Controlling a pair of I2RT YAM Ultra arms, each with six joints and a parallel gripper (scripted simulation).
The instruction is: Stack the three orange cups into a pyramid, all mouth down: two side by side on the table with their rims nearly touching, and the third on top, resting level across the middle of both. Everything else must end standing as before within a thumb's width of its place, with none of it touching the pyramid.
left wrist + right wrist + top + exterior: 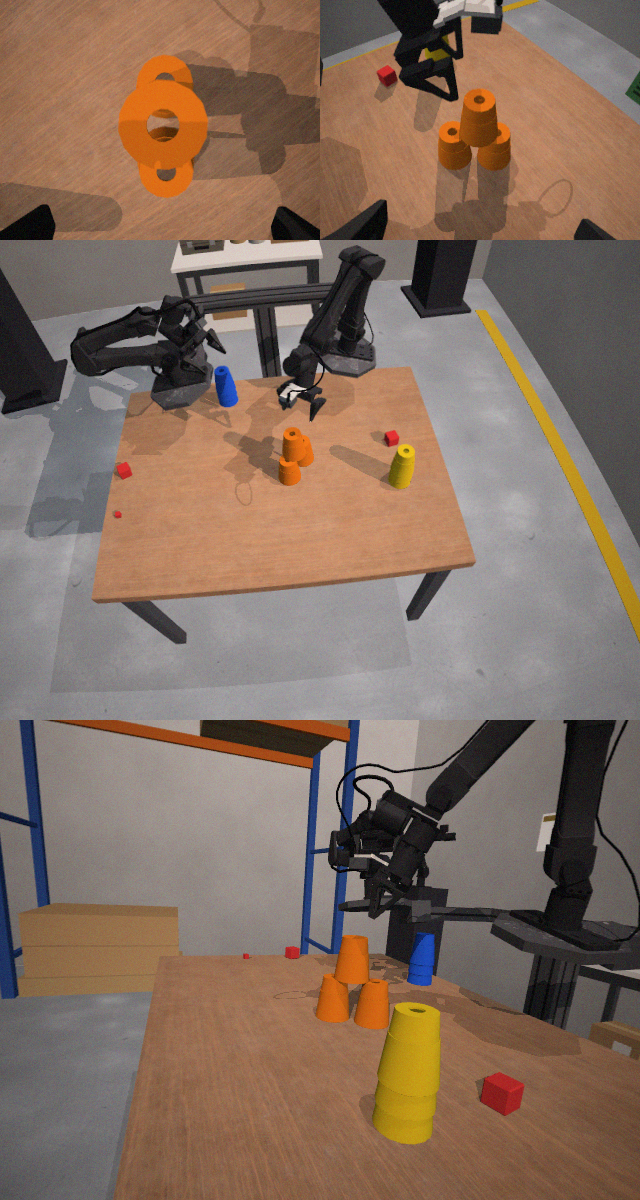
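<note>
Three orange cups stand mouth down as a pyramid near the table's middle. Two bottom cups [289, 470] [306, 451] sit side by side, and the third cup [292, 442] rests on top across both. The pyramid also shows in the exterior view, with the top cup [352, 959] over the bottom pair [332, 997] [372, 1004], and from above in the left wrist view [163, 126]. My left gripper [302, 405] is open and empty, hanging above and behind the pyramid, clear of the top cup [479, 116]. My right gripper [214, 340] is open and empty, raised near its base at the far corner.
A blue cup stack [225, 386] stands at the back near the right arm's base. A yellow cup stack [402, 466] stands to the pyramid's right, with a red cube [391, 437] behind it. Another red cube [124, 469] and a tiny red piece [117, 514] lie at the left edge.
</note>
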